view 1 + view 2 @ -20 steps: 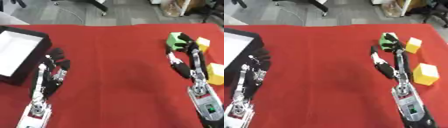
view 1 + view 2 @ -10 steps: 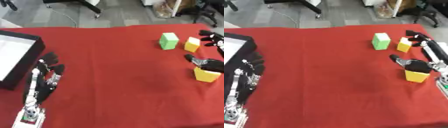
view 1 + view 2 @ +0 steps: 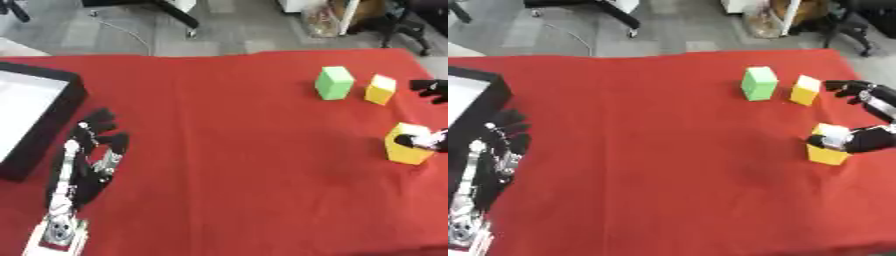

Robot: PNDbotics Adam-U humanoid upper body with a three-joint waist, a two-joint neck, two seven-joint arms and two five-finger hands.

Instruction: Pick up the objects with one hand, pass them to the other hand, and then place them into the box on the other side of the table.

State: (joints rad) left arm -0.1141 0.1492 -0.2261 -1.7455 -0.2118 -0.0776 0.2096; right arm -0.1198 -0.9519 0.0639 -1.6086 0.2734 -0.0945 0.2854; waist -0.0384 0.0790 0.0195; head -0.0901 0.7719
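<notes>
A green block (image 3: 759, 83) and a small yellow block (image 3: 804, 90) stand side by side at the far right of the red table. A larger yellow block (image 3: 827, 148) sits nearer, by the right edge. My right hand (image 3: 873, 141) reaches in from the right edge. Its thumb hovers over the larger yellow block, and its fingers (image 3: 857, 90) spread apart just right of the small yellow block. My left hand (image 3: 92, 146) hovers open above the cloth at the lower left, fingers pointing away, close to the black box (image 3: 52, 120).
The black box with a white inside stands at the table's left edge. The red cloth (image 3: 227, 150) covers the table. Beyond the far edge is grey floor with chair legs (image 3: 175, 12) and a bag (image 3: 324, 20).
The camera has shifted. My right hand has left the green block and swung right to the larger yellow block, thumb now over it. The blocks and my left hand stay put.
</notes>
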